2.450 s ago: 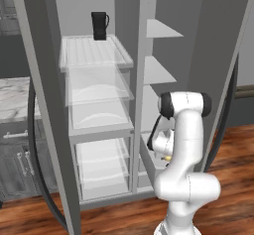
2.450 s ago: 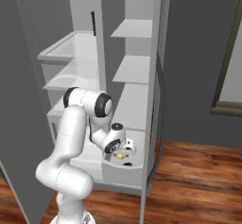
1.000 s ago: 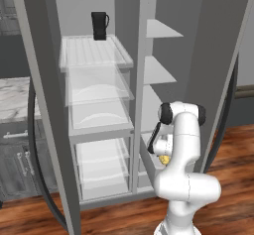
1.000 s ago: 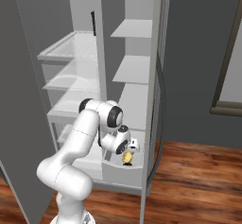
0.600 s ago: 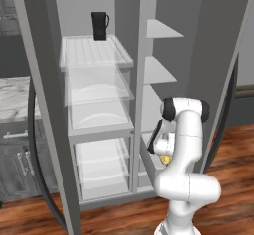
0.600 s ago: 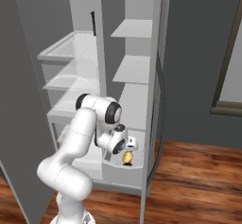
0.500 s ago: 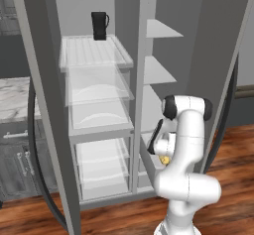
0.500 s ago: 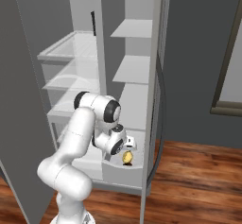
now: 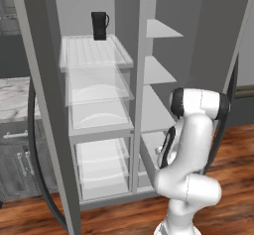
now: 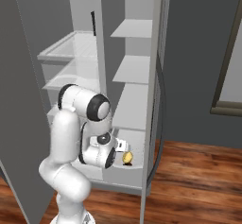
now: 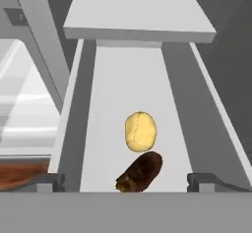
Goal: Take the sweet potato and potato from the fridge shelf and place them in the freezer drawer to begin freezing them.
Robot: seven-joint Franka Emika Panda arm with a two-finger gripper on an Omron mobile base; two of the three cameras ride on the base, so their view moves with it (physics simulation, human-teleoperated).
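Sweet potato (image 11: 140,172) with lower end cut off by the hand view's bottom band; freezer drawer (image 9: 150,145) largely hidden behind the arm

Black mug (image 9: 99,25) on top shelf

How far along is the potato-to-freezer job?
Done, it seems: the potato and sweet potato both lie in the freezer drawer, side by side. In hand: nothing; the gripper is open just above them. Left: only pulling the arm away, as far as the views show.
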